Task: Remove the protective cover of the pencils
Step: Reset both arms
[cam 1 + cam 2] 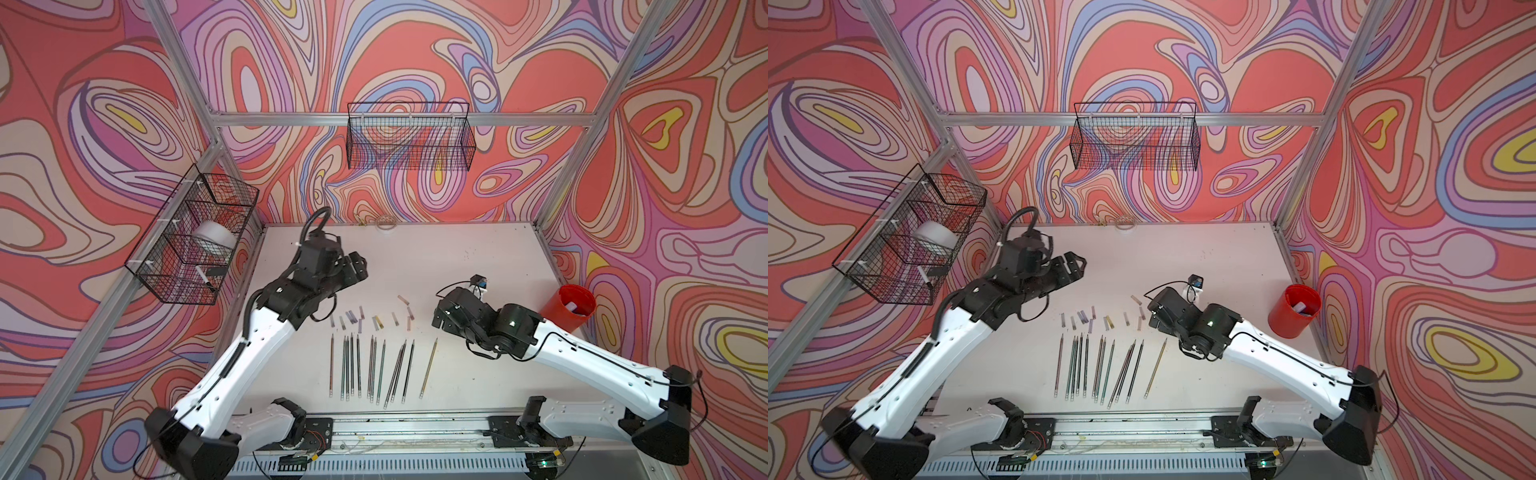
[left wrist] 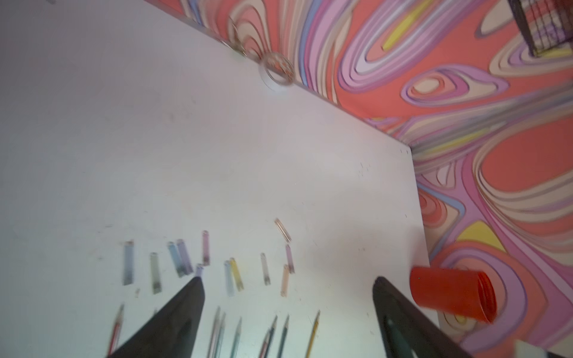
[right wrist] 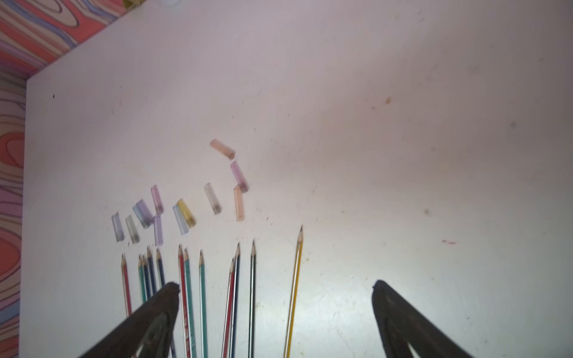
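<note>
Several pencils (image 1: 376, 368) lie side by side near the table's front edge, their sharpened tips bare and pointing to the back; the yellow pencil (image 3: 294, 288) lies at the right end of the row. Several protective covers (image 1: 374, 321), short translucent tubes, lie loose just beyond the tips (image 3: 183, 214). My left gripper (image 2: 286, 280) hovers open and empty above the table. My right gripper (image 3: 275, 286) is open and empty above the right end of the row, with the yellow pencil showing between its fingers.
A red cup (image 1: 570, 308) stands at the table's right edge with something pale inside. A clear tape ring (image 1: 385, 223) lies by the back wall. One wire basket (image 1: 409, 137) hangs on the back wall, another (image 1: 195, 239) on the left wall.
</note>
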`<action>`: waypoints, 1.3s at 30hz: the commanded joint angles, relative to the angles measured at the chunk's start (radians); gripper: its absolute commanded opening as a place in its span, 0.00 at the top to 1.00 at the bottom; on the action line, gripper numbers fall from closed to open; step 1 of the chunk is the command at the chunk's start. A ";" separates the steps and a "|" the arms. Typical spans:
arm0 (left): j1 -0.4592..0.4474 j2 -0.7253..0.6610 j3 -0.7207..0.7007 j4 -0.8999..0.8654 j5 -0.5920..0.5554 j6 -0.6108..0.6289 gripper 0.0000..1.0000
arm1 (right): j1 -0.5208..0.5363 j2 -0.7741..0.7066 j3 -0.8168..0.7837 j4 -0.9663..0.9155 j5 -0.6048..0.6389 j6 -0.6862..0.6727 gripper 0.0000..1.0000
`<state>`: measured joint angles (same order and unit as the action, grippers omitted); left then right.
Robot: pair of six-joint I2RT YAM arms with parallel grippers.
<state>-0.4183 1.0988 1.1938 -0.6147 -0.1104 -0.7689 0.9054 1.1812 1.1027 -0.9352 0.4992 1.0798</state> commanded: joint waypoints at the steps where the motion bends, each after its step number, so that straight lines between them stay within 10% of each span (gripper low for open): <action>1: 0.069 -0.088 -0.152 -0.065 -0.294 0.071 0.00 | -0.023 -0.030 0.012 -0.023 0.278 -0.099 0.02; 7: 0.119 -0.241 -0.631 0.445 -0.512 0.339 0.00 | -0.038 -0.128 -0.289 0.479 0.693 -0.471 0.02; 9: 0.156 -0.250 -0.748 0.571 -0.455 0.309 0.00 | -0.125 -0.168 -0.477 0.871 0.575 -0.774 0.02; 13: 0.202 -0.144 -0.765 0.676 -0.473 0.288 0.00 | -0.463 -0.099 -0.607 1.049 0.234 -0.738 0.02; 23: 0.241 0.206 -0.898 1.360 -0.496 0.533 0.00 | -0.581 0.332 -0.577 1.441 0.342 -0.965 0.03; 34: 0.320 0.255 -0.786 1.202 -0.255 0.540 0.00 | -0.729 0.511 -0.630 1.926 -0.010 -1.132 0.06; 39: 0.340 0.253 -0.778 1.172 -0.237 0.520 0.00 | -0.855 0.487 -0.584 1.761 -0.173 -1.004 0.09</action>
<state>-0.0864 1.3575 0.4160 0.5655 -0.3843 -0.2470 0.1028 1.6775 0.4999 0.8303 0.4690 0.0162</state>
